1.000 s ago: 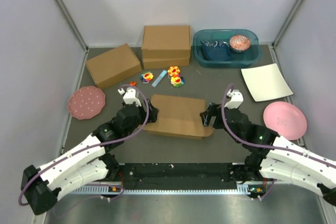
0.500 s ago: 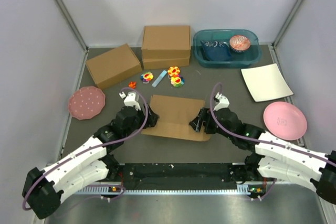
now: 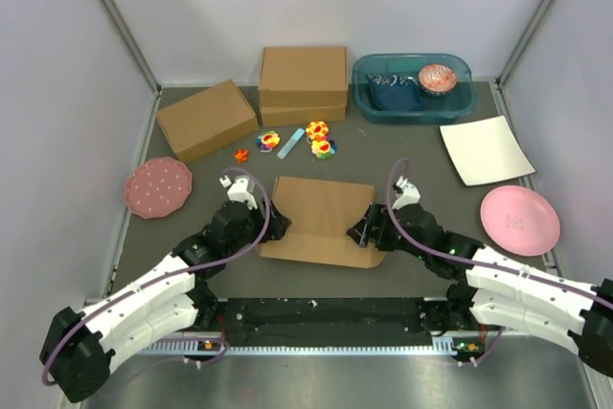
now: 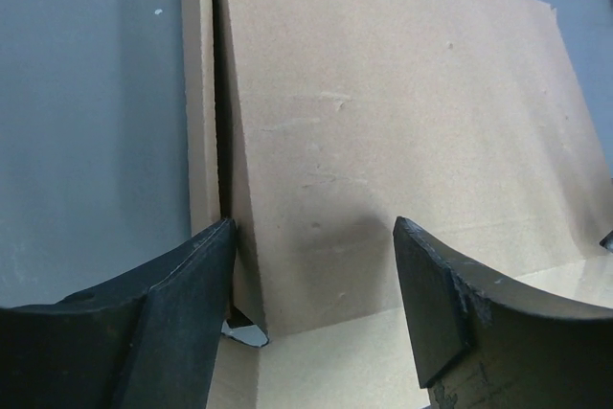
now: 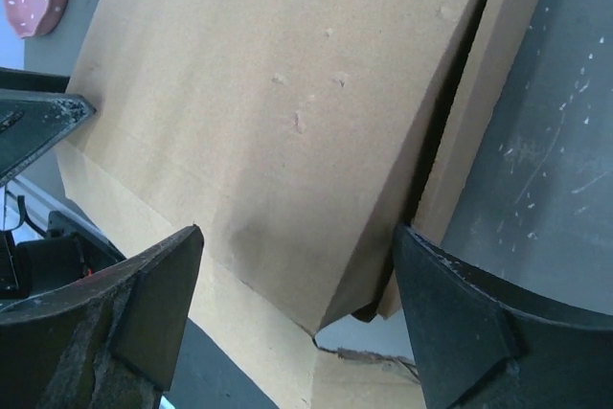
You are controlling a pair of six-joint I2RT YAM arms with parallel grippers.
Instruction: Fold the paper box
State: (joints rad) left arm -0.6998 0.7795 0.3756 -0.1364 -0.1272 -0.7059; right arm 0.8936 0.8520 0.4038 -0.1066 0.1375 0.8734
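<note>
Your paper box lies partly folded near the middle of the table, just in front of both arms, with one gripper at each short end. The left gripper is at the box's left edge with its jaws spread wide. In the left wrist view one finger sits beside the narrow side strip and the other is over the broad panel, so that edge lies between them. Whether either finger touches the cardboard, you cannot tell. The right gripper mirrors it at the right edge, jaws also spread. In the right wrist view the box's near corner and side strip lie in the gap between its fingers, and nothing is pinched. Counting the rest, you have two other brown boxes at the back, an angled box and a taller box. There are two pink plates, a speckled plate on the left and a plain plate on the right. There is one white square sheet, and one teal bin with items inside. There are four small bright toys and one light blue strip.
</note>
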